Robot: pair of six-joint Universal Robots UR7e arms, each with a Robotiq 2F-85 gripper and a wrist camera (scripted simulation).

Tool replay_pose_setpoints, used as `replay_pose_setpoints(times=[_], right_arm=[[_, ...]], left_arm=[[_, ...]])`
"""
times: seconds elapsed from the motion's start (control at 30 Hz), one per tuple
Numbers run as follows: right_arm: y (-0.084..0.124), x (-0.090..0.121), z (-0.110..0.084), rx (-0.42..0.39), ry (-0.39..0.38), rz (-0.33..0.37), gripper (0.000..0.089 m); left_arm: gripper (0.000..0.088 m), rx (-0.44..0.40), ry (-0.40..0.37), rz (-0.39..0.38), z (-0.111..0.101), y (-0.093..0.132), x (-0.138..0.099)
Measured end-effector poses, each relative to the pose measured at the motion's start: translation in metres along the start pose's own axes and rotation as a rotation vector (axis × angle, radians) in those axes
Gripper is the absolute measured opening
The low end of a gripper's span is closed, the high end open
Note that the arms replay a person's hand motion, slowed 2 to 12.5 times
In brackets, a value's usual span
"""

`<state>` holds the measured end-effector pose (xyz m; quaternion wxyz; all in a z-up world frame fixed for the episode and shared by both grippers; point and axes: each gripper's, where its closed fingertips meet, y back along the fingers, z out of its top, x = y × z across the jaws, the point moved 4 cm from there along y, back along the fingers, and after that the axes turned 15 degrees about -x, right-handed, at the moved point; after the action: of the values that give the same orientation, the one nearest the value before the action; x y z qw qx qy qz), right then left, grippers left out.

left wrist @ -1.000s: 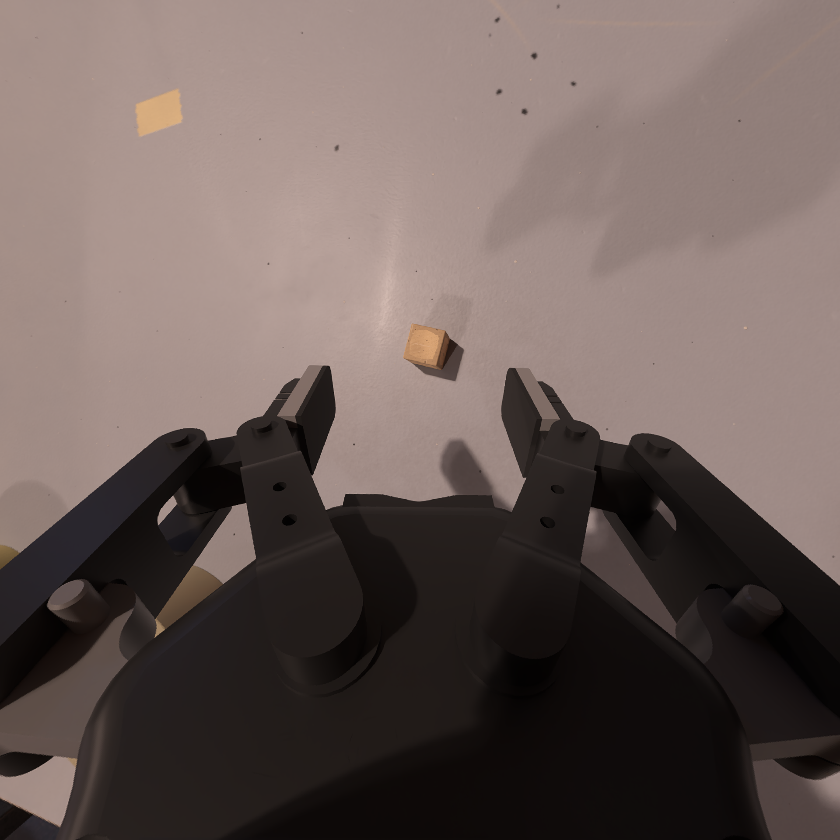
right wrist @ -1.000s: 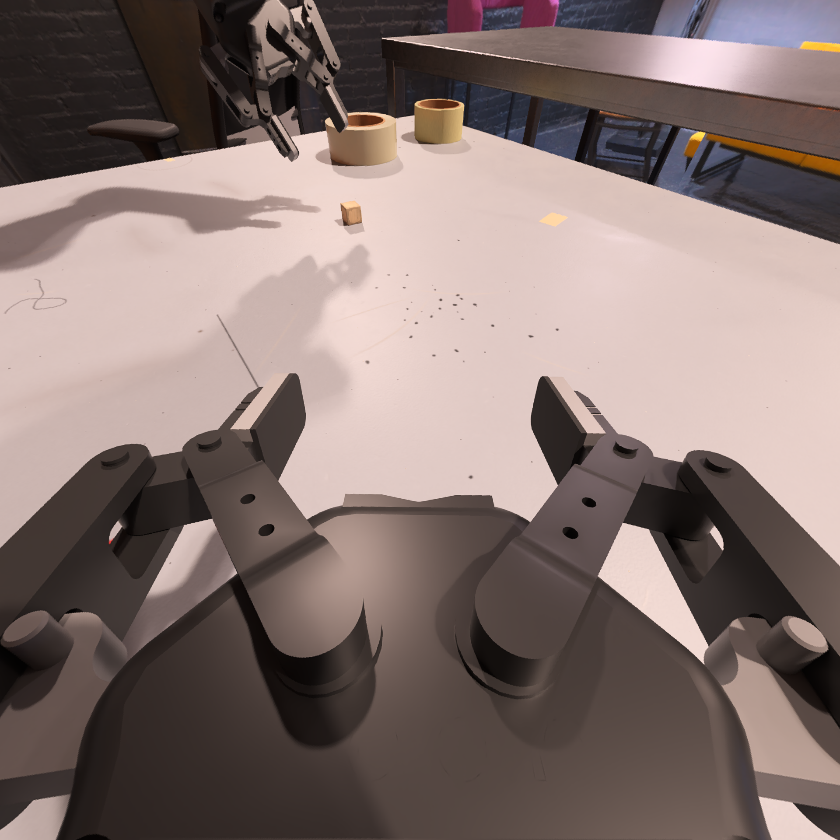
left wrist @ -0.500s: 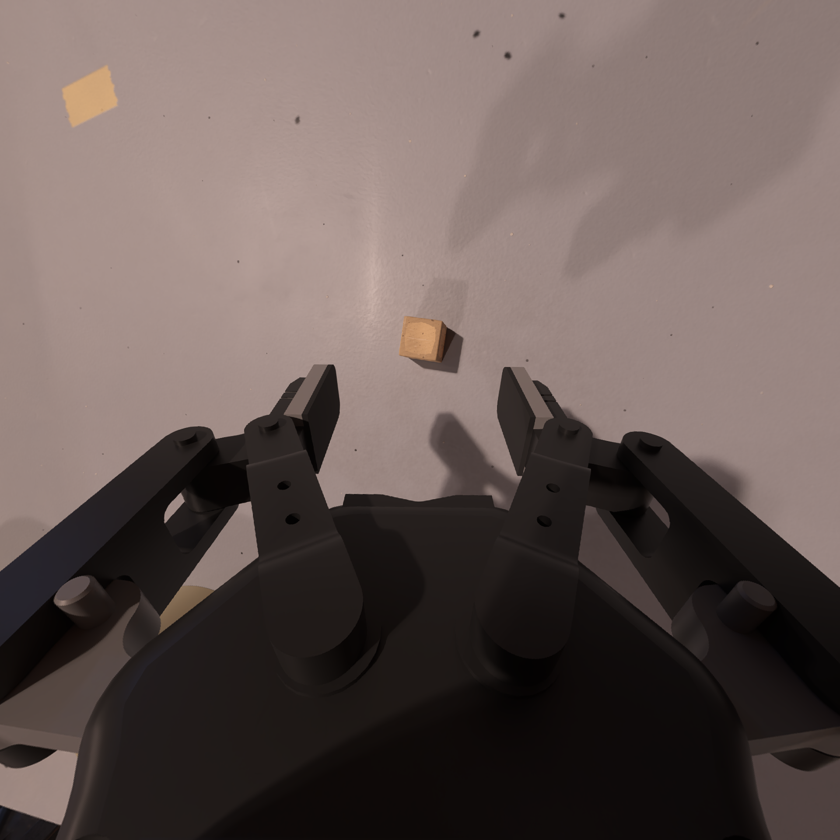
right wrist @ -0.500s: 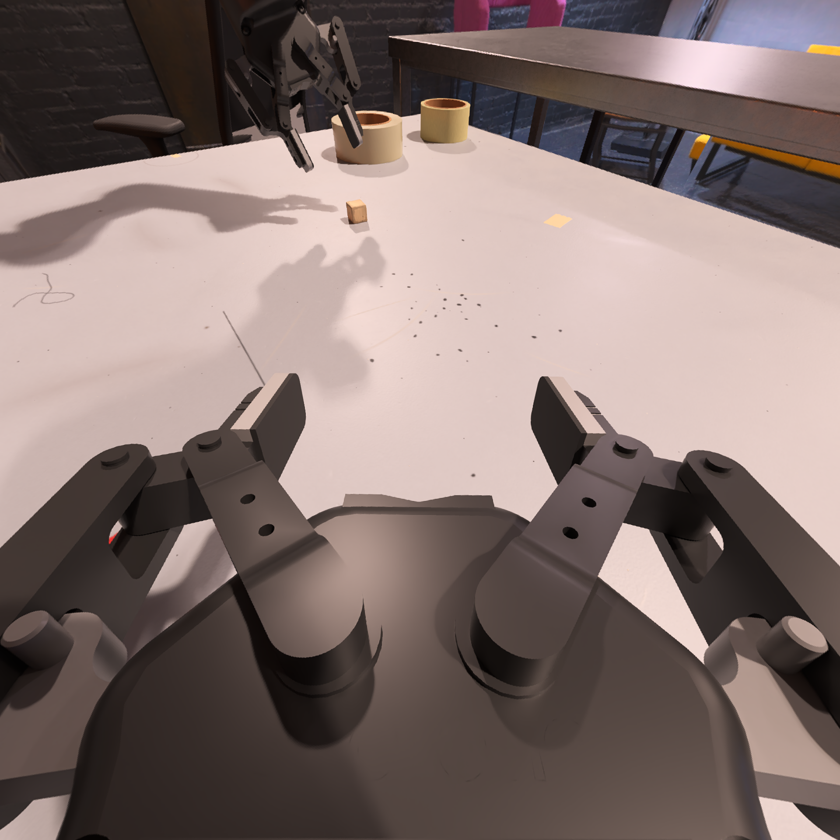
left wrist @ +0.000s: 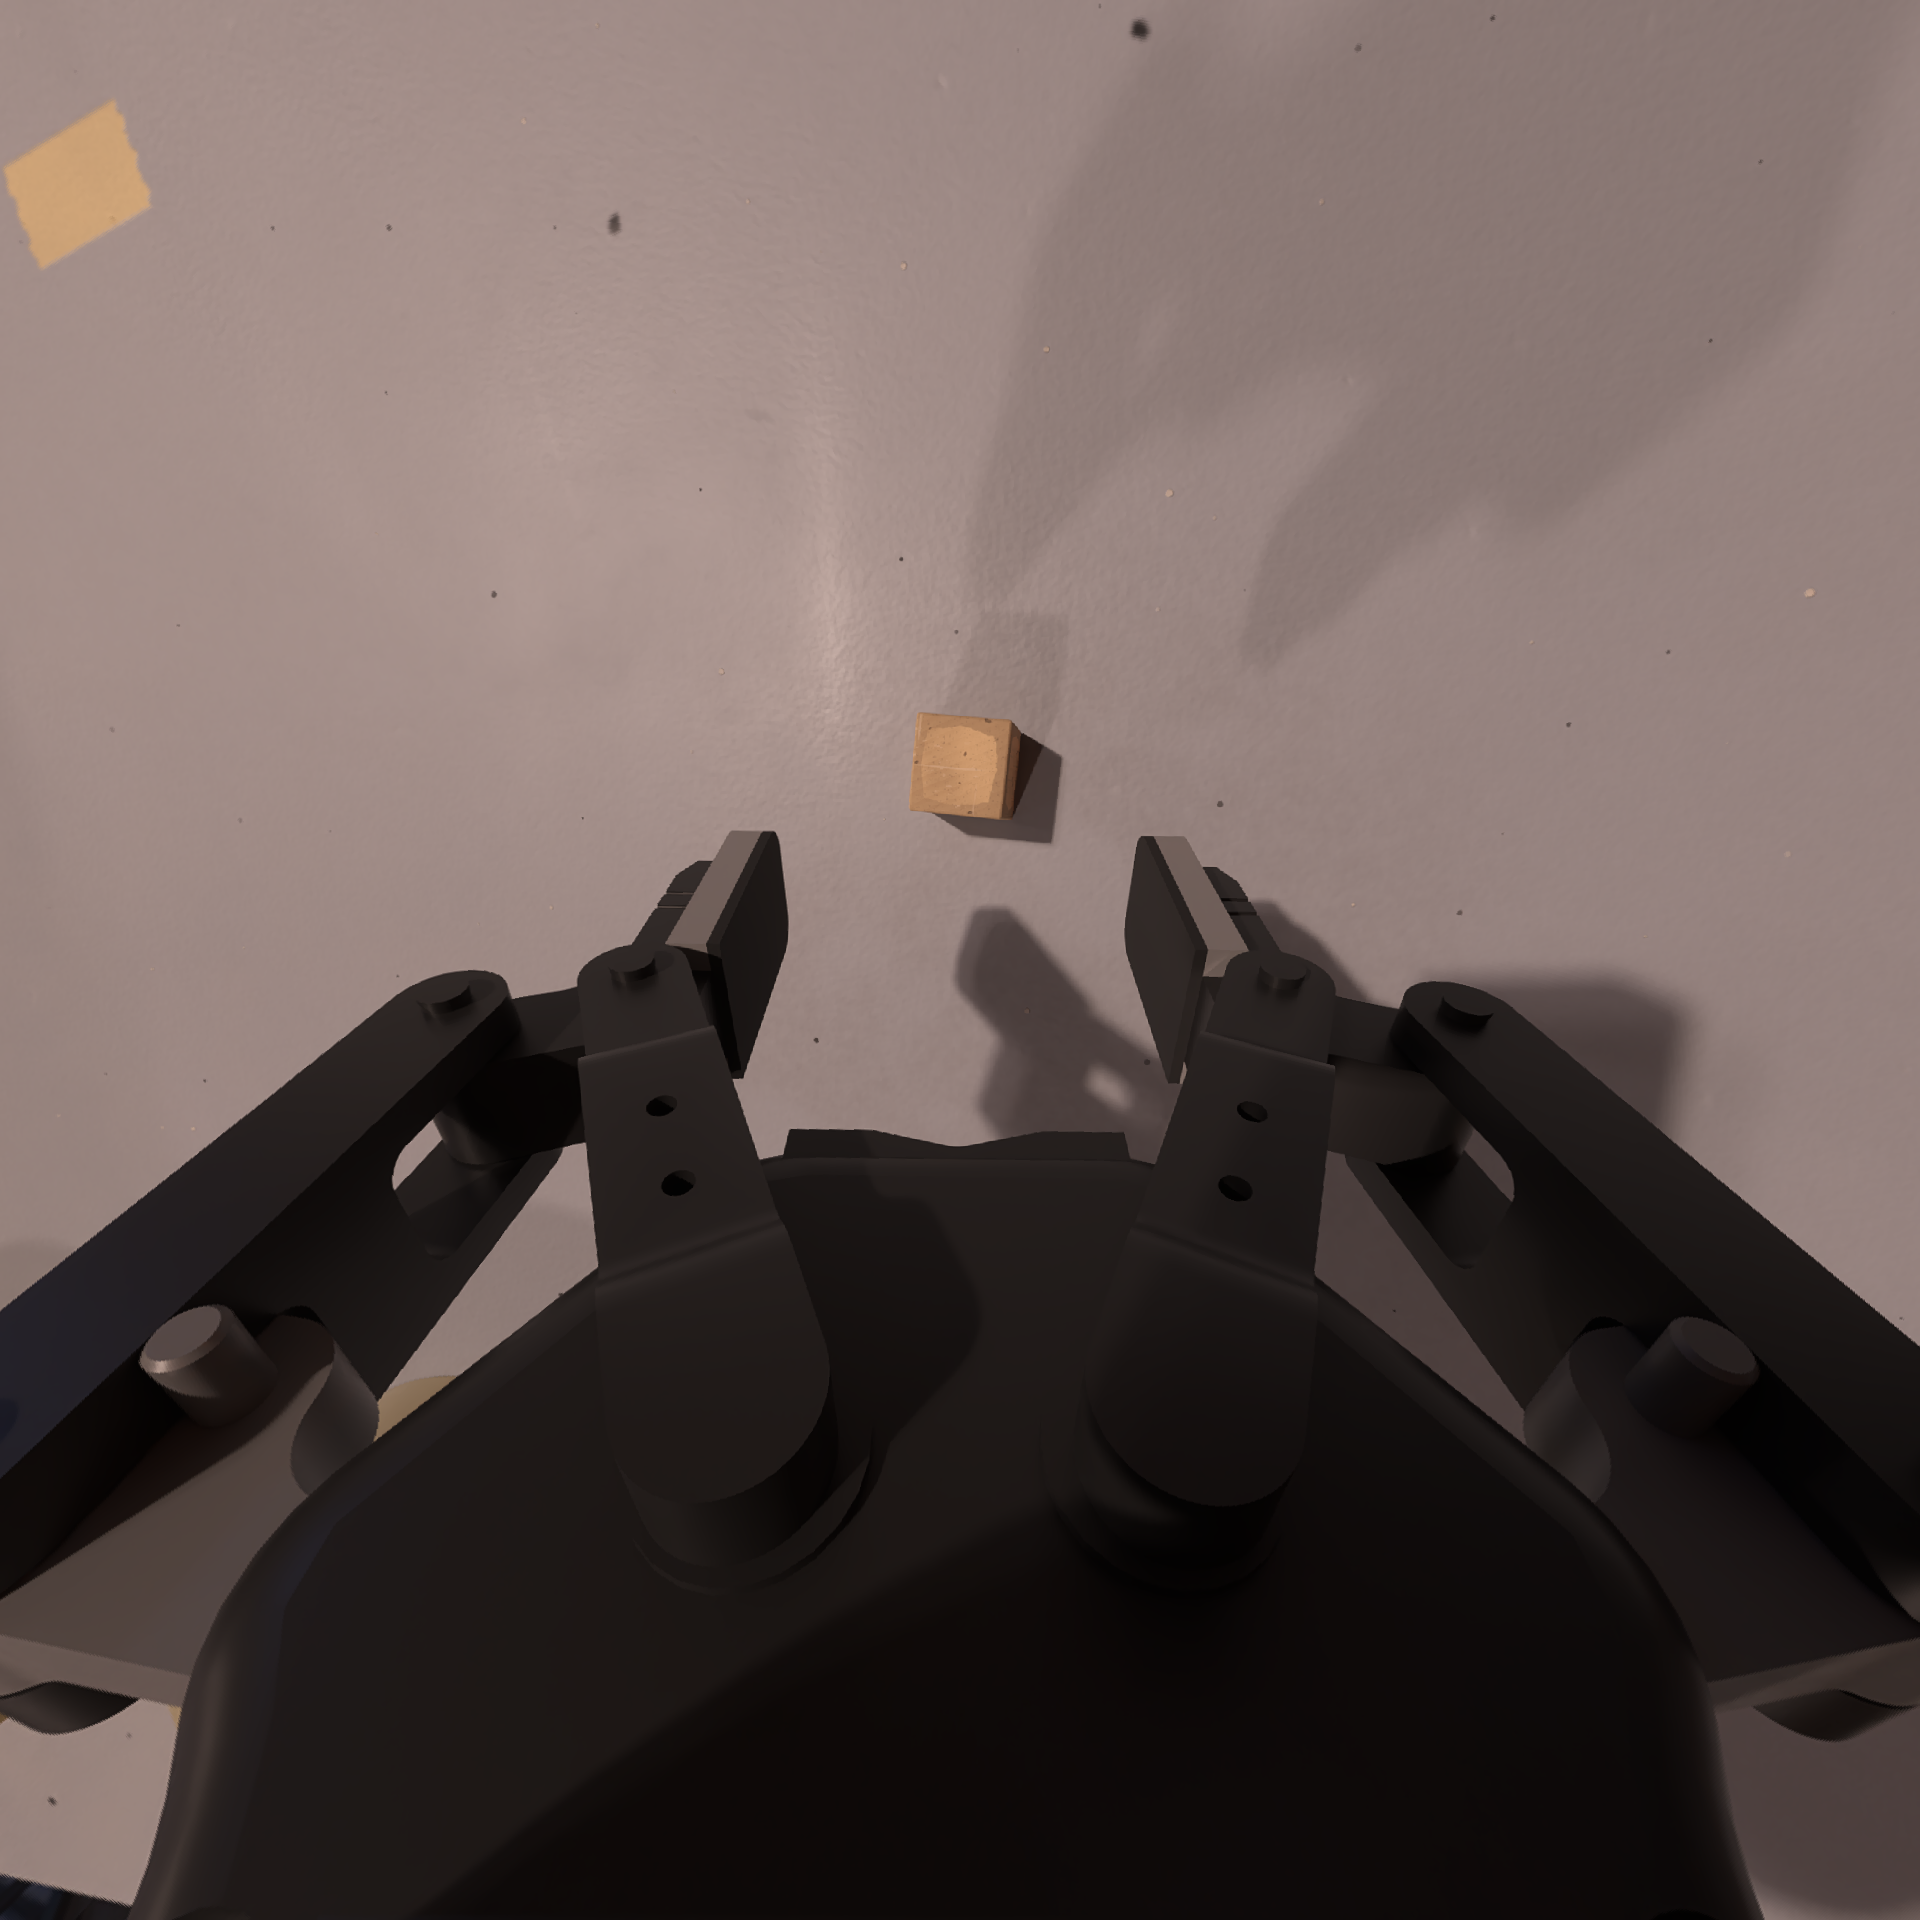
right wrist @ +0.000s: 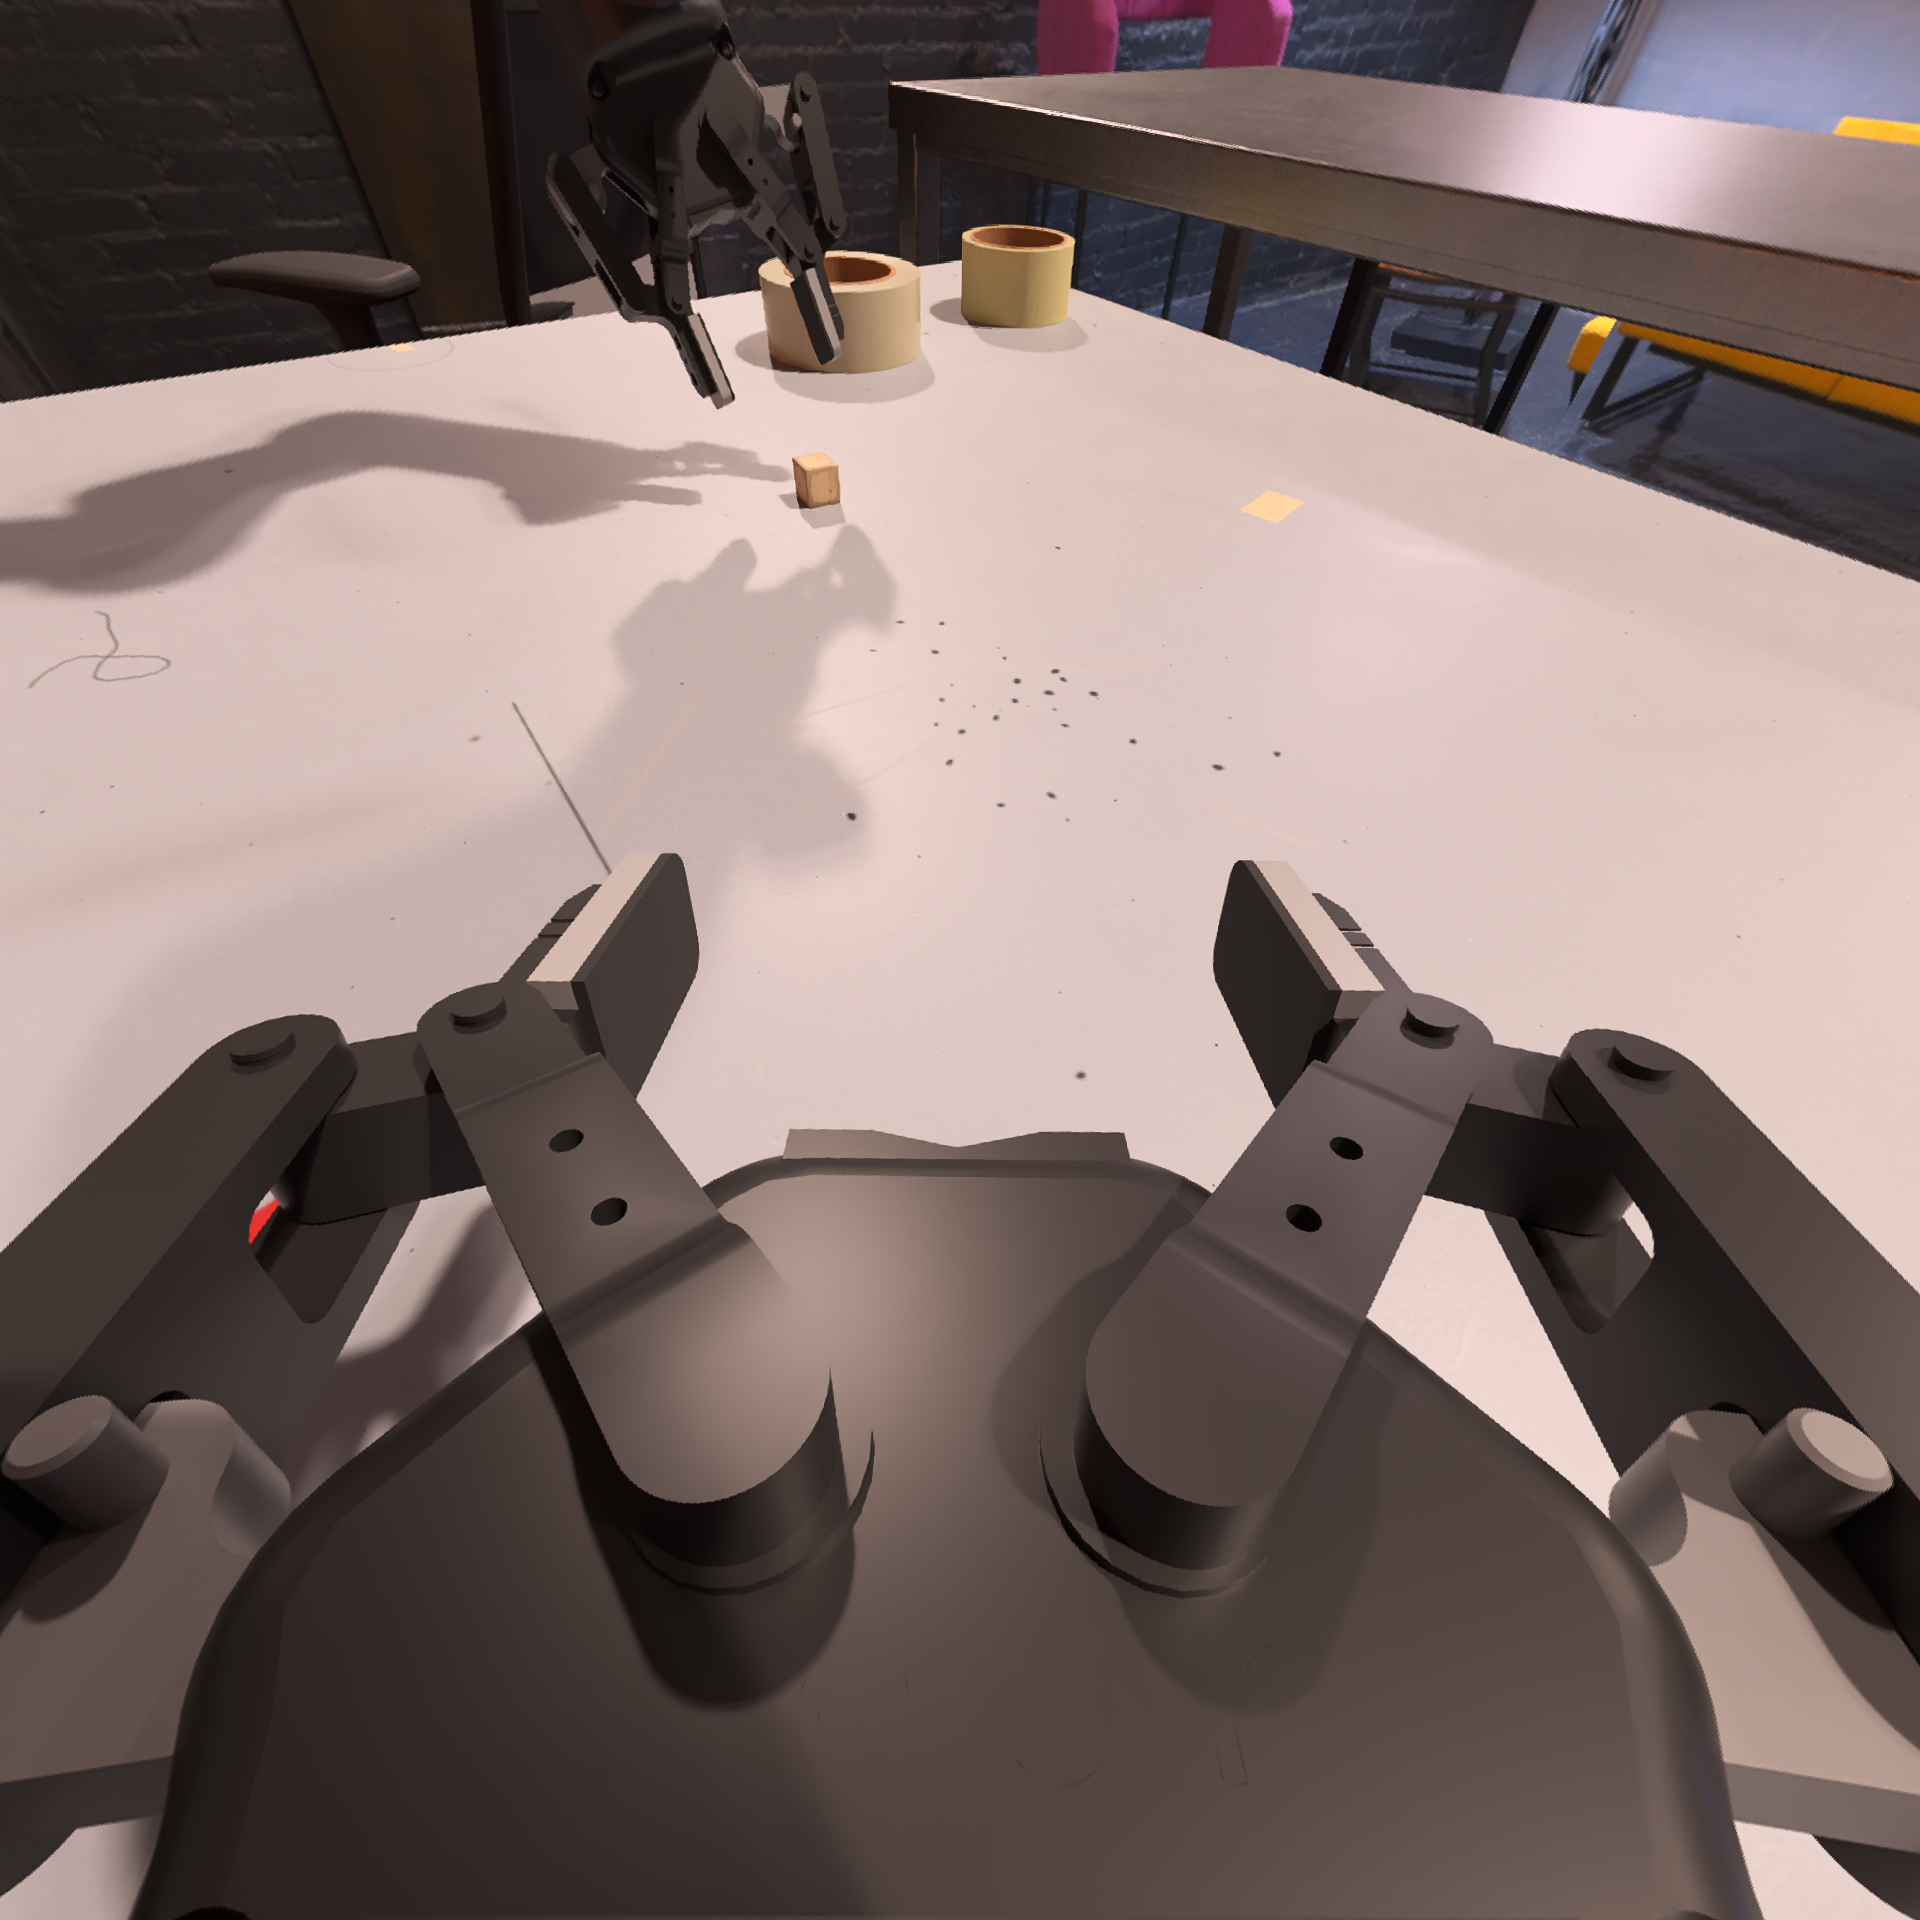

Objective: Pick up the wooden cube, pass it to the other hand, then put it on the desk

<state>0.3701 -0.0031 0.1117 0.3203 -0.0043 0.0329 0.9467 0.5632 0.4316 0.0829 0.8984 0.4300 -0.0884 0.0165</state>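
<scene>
Wooden cube sits flat on the pale grey desk, free of both tools. In the left wrist view it lies just beyond the left gripper, roughly centred ahead of the gap between the fingers, casting a small shadow to its right. Left gripper fingers spread wide, nothing between them, hovering above the desk and looking almost straight down. In the right wrist view the same cube is far off, mid-left, with the left gripper hanging above and just behind it, not touching.

Right gripper is near the viewer's edge, well apart from the cube, fingers spread, empty, low over the desk.

Desk surface: matte, light grey-white, scattered dark specks in the middle, a thin pencil-like line and a scribble to the left, a tan tape patch to the right. Long arm shadows fall across the far left.

Two tape rolls at the far edge: a wide one just behind the left gripper, a smaller one to its right.

Room: dark brick wall, a dark table far right, black chair armrest far left, pink seat at back, yellow furniture at right.
</scene>
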Motion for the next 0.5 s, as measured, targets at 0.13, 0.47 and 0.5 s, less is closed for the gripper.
replay_pose_setpoints(times=[0.13,0.47,0.5], right_arm=[[0.0011,-0.0002,-0.0007,0.001,-0.001,-0.001,0.0854],[0.0026,-0.0015,-0.0029,0.008,-0.007,0.000,0.0854],[0.0026,-0.0017,-0.0031,0.008,-0.007,0.000,0.0854]], left_arm=[[0.0576,0.005,-0.008,-0.010,-0.0001,-0.0020,0.0006],[0.0549,0.007,-0.027,-0.025,0.0018,-0.0067,0.0022],[0.0547,0.007,-0.029,-0.027,0.0020,-0.0072,0.0024]])
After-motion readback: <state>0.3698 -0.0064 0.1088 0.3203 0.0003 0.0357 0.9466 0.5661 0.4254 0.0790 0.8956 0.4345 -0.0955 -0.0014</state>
